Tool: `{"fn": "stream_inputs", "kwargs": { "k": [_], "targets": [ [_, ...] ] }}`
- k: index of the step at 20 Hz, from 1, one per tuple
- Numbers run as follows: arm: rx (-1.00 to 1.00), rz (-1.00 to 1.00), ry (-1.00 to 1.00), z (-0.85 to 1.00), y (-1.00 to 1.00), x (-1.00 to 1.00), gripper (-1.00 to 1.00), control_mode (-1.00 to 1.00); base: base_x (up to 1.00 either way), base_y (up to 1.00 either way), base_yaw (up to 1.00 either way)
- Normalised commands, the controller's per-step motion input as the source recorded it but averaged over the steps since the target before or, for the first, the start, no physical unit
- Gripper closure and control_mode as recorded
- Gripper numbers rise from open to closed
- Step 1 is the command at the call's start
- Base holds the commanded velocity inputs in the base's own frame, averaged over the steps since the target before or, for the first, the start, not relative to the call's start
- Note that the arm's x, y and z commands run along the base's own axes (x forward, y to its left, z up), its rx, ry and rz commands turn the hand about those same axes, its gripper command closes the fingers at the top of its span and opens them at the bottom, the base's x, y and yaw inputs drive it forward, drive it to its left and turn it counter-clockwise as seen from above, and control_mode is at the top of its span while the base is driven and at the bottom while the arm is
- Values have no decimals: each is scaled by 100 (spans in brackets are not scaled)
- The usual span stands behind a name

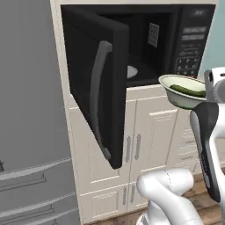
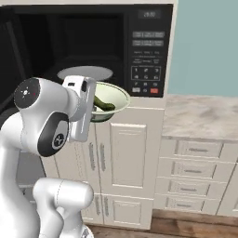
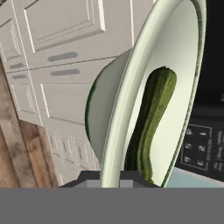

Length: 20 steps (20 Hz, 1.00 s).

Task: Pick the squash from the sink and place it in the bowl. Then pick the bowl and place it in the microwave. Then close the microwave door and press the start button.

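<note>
- Fridge (image 1: 30,110), grey, fills the left of my left base view, with drawer handles low down.
- Cabinets (image 2: 125,158), cream, panelled doors and drawers below the microwave; a pale marbled counter (image 2: 200,116) runs off to their right.
- Microwave (image 2: 151,51), black, built in above the cabinets, cavity dark, button panel on its right side; I see a round grey turntable (image 2: 85,73) inside.
- Microwave door (image 1: 94,83), swung wide open towards me, curved grey handle facing out.
- Bowl (image 1: 182,90), pale greenish-white, held in the air just in front of the open cavity, below the button panel, slightly tilted.
- Squash (image 3: 151,122), dark green, lying inside the bowl against its wall.
- Gripper (image 3: 111,177), narrowly closed on the bowl's near rim; I see the rim running down between the fingertips.
</note>
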Motion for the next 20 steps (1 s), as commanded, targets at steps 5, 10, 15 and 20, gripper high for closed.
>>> {"fn": "stream_inputs", "kwargs": {
  "k": [5,10,15,20],
  "targets": [
    [0,0,0,0,0,0,100,100,38,0,42],
    [0,0,0,0,0,0,100,100,57,0,30],
    [0,0,0,0,0,0,100,100,24,0,12],
    [0,0,0,0,0,0,100,100,-34,-2,0]
  ]
}}
